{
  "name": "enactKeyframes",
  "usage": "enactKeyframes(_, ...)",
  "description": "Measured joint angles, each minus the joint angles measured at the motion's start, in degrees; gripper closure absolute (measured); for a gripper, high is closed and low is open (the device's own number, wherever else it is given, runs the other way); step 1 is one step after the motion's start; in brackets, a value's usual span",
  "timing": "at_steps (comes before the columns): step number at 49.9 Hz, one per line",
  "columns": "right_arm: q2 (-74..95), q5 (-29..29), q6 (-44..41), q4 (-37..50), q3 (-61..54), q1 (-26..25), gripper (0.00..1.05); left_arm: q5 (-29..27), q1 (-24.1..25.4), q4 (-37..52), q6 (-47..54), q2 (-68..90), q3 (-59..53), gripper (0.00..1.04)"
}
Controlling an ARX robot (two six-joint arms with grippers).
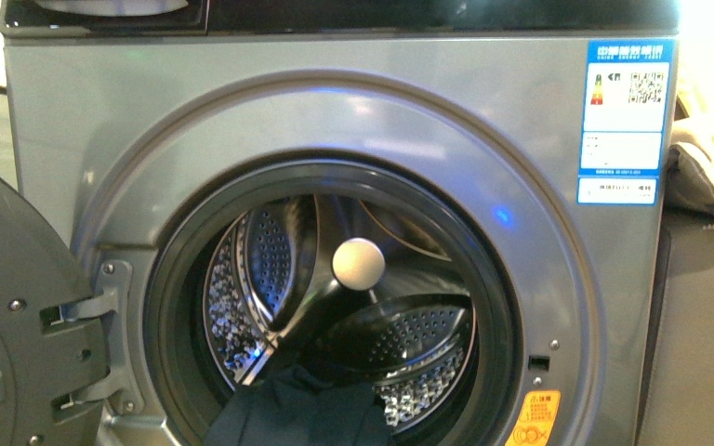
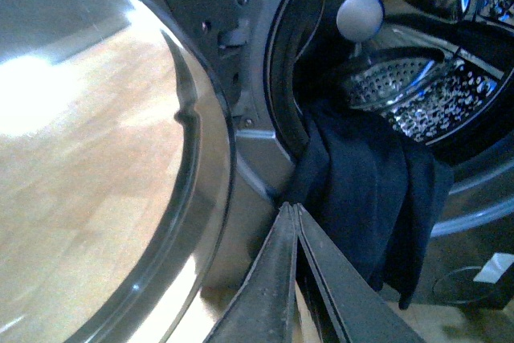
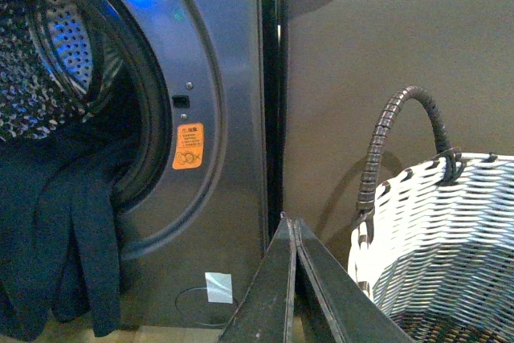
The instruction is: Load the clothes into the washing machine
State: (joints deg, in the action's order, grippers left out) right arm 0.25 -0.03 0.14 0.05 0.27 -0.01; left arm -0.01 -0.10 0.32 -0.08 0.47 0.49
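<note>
Over the porthole lip of the washer (image 1: 335, 111) hangs the garment (image 2: 365, 190) — soft, limp, prob. light; best pinched at hanging fold. Both grippers (image 2: 294, 208) (image 3: 291, 221) pressed together, empty.

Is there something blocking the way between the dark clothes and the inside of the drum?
Nothing visible blocks it. The door is swung open to the side, and the clothes already hang over the porthole's lower rim, partly inside. The drum behind looks empty.

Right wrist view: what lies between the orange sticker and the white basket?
Bare grey washing machine front, its black edge, then a plain brown panel beside it; nothing else between sticker and basket.
</note>
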Motion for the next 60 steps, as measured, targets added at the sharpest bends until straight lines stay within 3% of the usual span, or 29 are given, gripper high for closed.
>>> enactKeyframes(35, 0.0, 0.0, 0.0, 0.0, 0.0, 0.0, 1.02, 0.0, 0.0, -0.3, 0.0, -0.2, 0.0, 1.01)
enactKeyframes(39, 0.0, 0.0, 0.0, 0.0, 0.0, 0.0, 0.87, 0.0, 0.0, -0.3, -0.1, -0.2, 0.0, 0.99)
enactKeyframes(49, 0.0, 0.0, 0.0, 0.0, 0.0, 0.0, 0.52, 0.0, 0.0, -0.3, 0.0, -0.2, 0.0, 0.65)
enactKeyframes(60, 0.0, 0.0, 0.0, 0.0, 0.0, 0.0, 0.08, 0.0, 0.0, -0.3, 0.0, -0.2, 0.0, 0.19)
